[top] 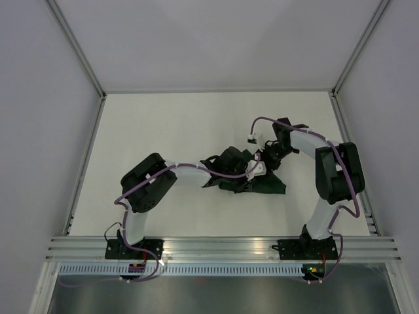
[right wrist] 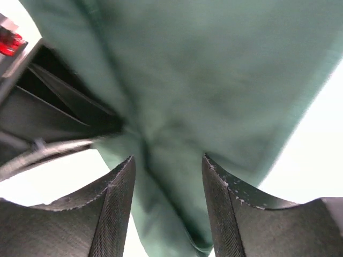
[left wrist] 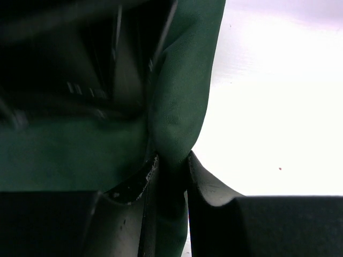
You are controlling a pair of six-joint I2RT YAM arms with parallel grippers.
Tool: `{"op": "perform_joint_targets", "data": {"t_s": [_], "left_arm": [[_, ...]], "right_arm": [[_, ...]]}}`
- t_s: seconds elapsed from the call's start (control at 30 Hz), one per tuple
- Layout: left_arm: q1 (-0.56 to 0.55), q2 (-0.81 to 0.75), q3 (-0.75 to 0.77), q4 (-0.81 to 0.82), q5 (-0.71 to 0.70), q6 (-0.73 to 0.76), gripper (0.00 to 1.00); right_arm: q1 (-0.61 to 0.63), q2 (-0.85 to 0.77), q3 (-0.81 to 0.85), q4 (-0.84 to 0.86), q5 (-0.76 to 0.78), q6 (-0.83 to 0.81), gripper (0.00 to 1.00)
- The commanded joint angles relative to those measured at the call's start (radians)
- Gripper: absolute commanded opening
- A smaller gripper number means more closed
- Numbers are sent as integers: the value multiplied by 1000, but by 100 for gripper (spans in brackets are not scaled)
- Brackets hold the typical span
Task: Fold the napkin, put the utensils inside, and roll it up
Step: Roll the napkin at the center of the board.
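While the napkin [top: 267,185] lies bunched up in the middle of the table [top: 183,124], your left pincer [left wrist: 171,161] pinches a fold tight | your right pincer [right wrist: 167,160] stands open, cloth between its fingers.

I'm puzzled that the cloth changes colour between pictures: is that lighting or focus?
Mostly lighting. Top external view: even light, sharp, the dark green fabric napkin reads nearly black. Left wrist view: the white table glares blown-out, the upper left sinks into shadow. Right wrist view: the napkin, close to the lens, is blurred and washed to pale green.
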Motion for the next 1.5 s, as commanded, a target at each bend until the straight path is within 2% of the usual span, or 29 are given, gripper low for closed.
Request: {"op": "perform_joint_targets", "data": {"t_s": [0.0,0.13,0.4,0.5,0.63,0.83,1.13,1.23,1.33,1.37,1.4,1.47], "left_arm": [[42,65,-3,-134,167,-127,2],[82,112,34,-185,251,-170,2],[125,272,190,-358,376,-236,2],[143,307,218,-387,400,-262,2],[155,329,230,-401,417,-288,2],[159,340,244,-423,416,-292,2],[162,364,281,-443,423,-292,2],[165,367,288,-449,428,-292,2],[168,369,290,-450,431,-292,2],[171,366,290,-452,432,-292,6],[172,363,290,-450,431,-292,11],[180,355,290,-447,437,-320,23]], "right_arm": [[-48,-86,-35,184,85,121,59],[-98,-213,-89,227,84,112,59],[-96,-501,-302,203,-5,-103,63],[-66,-618,-397,238,18,-152,65],[64,-707,-514,330,120,-154,67],[210,-696,-588,450,220,-120,69],[298,-610,-621,543,284,-91,68],[309,-589,-632,559,295,-89,63],[309,-572,-640,569,311,-91,52],[309,-571,-641,574,315,-88,45],[310,-564,-643,575,326,-88,30],[309,-561,-643,574,332,-88,24]]}}
